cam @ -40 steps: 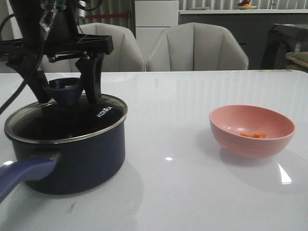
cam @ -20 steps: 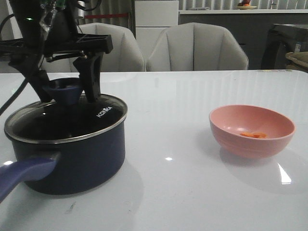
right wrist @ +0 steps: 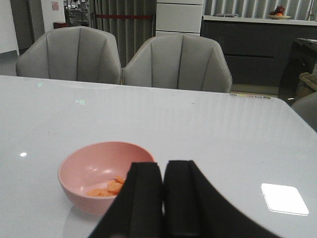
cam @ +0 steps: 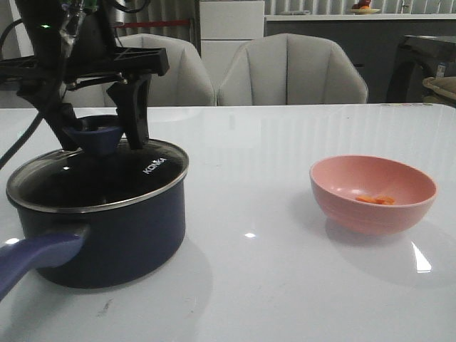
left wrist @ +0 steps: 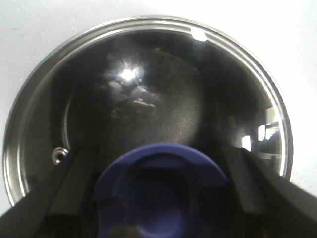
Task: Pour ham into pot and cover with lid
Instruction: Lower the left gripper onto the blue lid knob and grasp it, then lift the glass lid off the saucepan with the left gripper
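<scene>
The dark navy pot [cam: 121, 235] stands at the front left, its purple-blue handle [cam: 35, 260] pointing toward me. The glass lid [cam: 146, 171] with "KONKA" lettering sits on it. My left gripper [cam: 96, 139] comes down from above with its fingers [left wrist: 74, 188] pressed on either side of the purple-blue knob [left wrist: 163, 188]. The lid's rim [left wrist: 277, 114] still rests on the pot. The ham [cam: 375, 200] lies in the pink bowl [cam: 335, 206] at the right; ham [right wrist: 109, 187] and bowl [right wrist: 84, 163] also show in the right wrist view. My right gripper [right wrist: 163, 173] is shut and empty, on the near side of the bowl.
Two grey chairs [cam: 292, 71] stand behind the table's far edge. The white tabletop [cam: 249, 271] runs between the pot and the bowl. A dark cabinet [cam: 420, 68] is at the far right.
My left fingers have drawn in onto the lid's knob, and the knob has stayed in place. The bowl has not moved.
</scene>
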Motion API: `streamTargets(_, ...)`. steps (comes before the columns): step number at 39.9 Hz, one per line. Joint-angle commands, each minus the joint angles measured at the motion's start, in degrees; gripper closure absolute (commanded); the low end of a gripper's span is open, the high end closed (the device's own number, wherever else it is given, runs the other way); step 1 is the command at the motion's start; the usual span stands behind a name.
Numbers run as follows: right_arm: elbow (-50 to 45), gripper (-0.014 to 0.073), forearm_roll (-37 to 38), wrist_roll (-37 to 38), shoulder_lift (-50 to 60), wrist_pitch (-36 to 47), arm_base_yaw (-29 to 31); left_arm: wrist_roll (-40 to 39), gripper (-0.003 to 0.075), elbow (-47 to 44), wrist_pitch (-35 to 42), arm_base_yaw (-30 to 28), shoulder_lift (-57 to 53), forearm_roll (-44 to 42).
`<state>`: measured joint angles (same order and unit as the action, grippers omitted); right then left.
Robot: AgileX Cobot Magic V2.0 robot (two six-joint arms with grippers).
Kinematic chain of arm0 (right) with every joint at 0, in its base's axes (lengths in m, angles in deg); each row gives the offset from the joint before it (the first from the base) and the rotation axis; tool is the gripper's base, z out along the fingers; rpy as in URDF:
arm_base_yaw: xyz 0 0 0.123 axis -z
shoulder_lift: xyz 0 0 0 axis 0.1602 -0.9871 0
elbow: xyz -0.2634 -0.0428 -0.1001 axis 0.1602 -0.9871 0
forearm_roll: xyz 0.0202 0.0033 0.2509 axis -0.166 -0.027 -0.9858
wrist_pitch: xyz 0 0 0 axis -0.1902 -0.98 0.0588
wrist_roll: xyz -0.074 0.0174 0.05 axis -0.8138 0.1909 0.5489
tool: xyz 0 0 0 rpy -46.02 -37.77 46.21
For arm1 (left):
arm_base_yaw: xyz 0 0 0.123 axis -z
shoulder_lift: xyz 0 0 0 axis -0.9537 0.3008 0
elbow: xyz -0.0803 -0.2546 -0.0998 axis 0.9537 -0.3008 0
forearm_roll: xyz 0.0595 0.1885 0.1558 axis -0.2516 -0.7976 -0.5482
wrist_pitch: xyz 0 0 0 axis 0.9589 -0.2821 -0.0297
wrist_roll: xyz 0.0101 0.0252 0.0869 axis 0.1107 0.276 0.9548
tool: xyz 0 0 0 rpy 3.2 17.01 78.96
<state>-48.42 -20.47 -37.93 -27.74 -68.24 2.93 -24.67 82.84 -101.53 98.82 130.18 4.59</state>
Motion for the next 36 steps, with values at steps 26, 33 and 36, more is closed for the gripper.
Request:
streamTargets(26,-0.6,0.0433,0.4,0.1,1.0,4.7,0.4,4.9,0.0334,0.8,-10.1,-0.1,2.3,-0.2)
streamTargets(33,-0.6,0.0433,0.4,0.1,1.0,4.7,0.4,5.8,0.0334,1.1,-11.8,-0.2,2.3,-0.4)
streamTargets(36,-0.6,0.0433,0.4,0.1,1.0,4.7,0.4,5.8,0.0334,2.0,-11.8,-0.2,2.3,-0.5)
